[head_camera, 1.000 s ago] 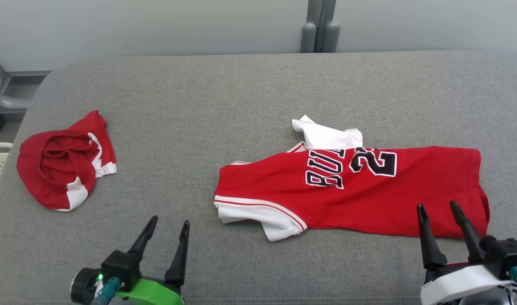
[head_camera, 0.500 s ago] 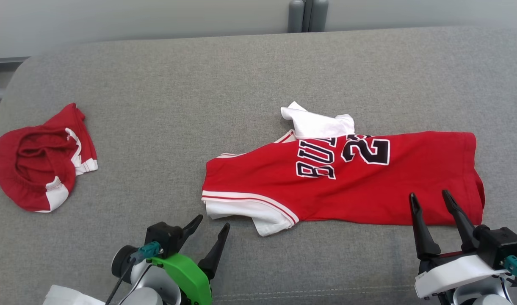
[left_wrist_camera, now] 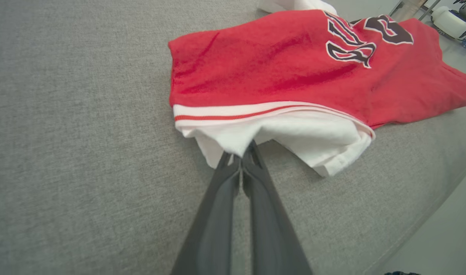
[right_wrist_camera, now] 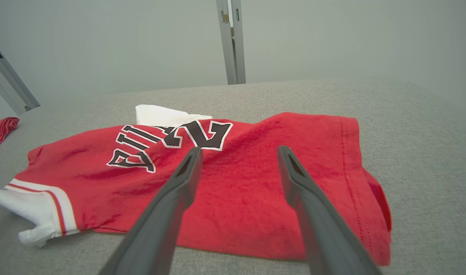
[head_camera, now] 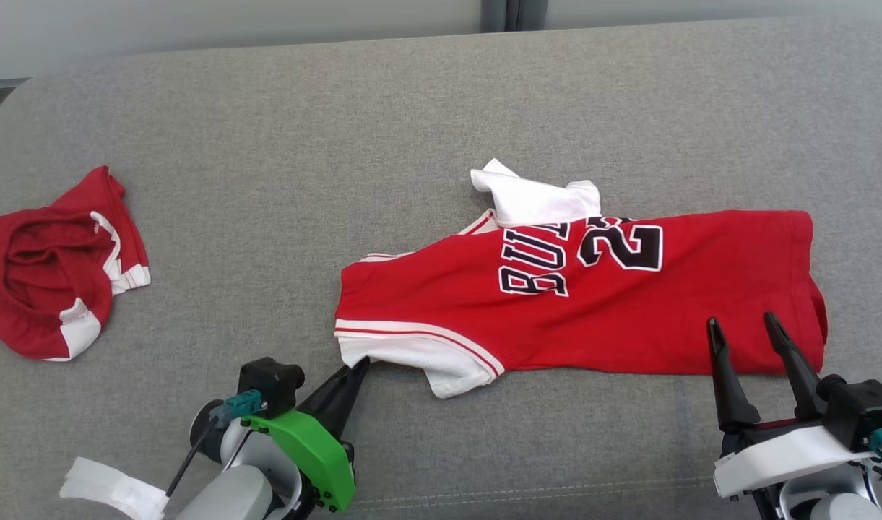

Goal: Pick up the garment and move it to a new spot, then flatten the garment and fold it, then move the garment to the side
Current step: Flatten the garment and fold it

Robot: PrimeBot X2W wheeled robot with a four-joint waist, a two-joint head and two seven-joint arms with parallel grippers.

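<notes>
Jersey [head_camera: 628, 310] long axis L-R, hem right; L gripper [head_camera: 360, 363] jaws pinch white sleeve [left_wrist_camera: 233, 139]; R gripper [head_camera: 741, 321] jaws spread.

The work surface [head_camera: 267, 144] was a broad upholstered pad covered in grey woven fabric, with a rounded far corner and a stitched seam [head_camera: 556, 490] along its near edge. Behind it stood a plain pale grey wall [head_camera: 195, 29], divided by a vertical grey post [right_wrist_camera: 231, 42]. A slanted metal bar [right_wrist_camera: 11, 82], possibly a frame member, showed at one side. Lighting was even and diffuse.
</notes>
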